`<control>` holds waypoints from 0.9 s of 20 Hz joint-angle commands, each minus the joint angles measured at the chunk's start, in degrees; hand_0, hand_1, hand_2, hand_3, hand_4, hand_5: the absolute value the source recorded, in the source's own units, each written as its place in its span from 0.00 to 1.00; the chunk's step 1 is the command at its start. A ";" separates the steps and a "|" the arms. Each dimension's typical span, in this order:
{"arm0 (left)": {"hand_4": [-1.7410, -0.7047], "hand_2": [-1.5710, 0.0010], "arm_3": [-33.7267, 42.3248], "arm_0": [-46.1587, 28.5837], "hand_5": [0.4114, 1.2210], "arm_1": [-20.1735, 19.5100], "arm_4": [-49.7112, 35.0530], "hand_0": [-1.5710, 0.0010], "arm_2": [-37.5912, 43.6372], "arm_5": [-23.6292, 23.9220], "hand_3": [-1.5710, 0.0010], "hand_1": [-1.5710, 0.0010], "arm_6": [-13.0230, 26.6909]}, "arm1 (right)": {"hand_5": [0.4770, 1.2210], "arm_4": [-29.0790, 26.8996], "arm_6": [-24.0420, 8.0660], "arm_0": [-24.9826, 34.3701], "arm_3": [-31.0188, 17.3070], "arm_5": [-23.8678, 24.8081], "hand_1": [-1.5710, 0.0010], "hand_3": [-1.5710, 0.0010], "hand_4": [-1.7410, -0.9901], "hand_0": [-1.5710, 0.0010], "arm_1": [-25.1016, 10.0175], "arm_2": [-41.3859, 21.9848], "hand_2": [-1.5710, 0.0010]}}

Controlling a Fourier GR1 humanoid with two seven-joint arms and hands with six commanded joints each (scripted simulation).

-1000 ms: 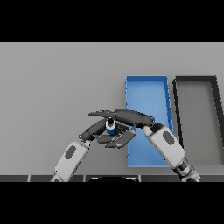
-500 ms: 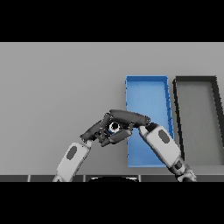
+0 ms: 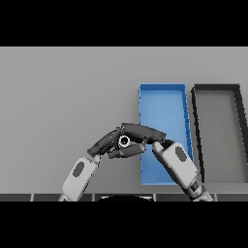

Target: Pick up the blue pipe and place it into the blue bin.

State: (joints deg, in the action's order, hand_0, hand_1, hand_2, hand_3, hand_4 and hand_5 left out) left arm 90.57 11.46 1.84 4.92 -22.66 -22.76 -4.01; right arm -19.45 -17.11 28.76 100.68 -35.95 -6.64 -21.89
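The landmark here is the shallow blue rectangular bin (image 3: 164, 104), which lies on the flat grey bench (image 3: 63, 97) with a dark grey rectangular tray (image 3: 218, 131) just beside its far-right wall. Both arms meet just off the bin's left wall, near its lower half.

The right robot hand (image 3: 143, 131) reaches across the middle of the bin's left wall, its fingers curled round the short blue pipe (image 3: 124, 141), of which only the pale ring of its open end shows between the dark fingers. The left robot hand (image 3: 104, 143) lies close against it on the side away from the bin, fingers laid along the pipe; whether they actually grip it or merely rest there cannot be told.

A second ago the blue body of the pipe was visible under the hands, held above the bench slightly further from the bin's left wall. Since then the hands have closed in around it, and the pipe's end has turned to face the viewer and sits a little closer to the bin. This suggests the grasp is made and the pipe tilted. What seems to remain is carrying it over the left wall and releasing it inside the bin.
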 commanded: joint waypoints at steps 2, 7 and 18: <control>0.22 0.32 0.17 0.02 1.00 -0.85 1.37 0.25 0.12 -0.62 0.46 0.30 -0.61 | 0.97 1.60 0.77 -0.49 0.91 0.81 0.01 0.01 0.33 0.01 0.54 0.15 0.01; 0.59 0.78 -1.46 0.93 0.80 -0.84 4.18 0.75 1.11 -5.08 0.82 0.77 0.80 | 0.99 3.62 -1.73 -0.47 0.52 0.72 0.00 0.00 0.32 0.00 2.21 1.00 0.00; 0.75 0.98 -2.67 0.11 0.16 -0.74 2.86 0.98 2.52 -4.32 0.98 0.98 7.99 | 1.00 5.30 0.94 -1.11 1.04 -0.17 0.00 0.00 0.32 0.00 5.91 3.23 0.00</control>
State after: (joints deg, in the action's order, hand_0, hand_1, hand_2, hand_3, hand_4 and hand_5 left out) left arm 87.91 11.58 1.10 7.77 -20.13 -27.07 3.92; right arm -14.11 -16.20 27.66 101.72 -36.18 -0.72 -18.66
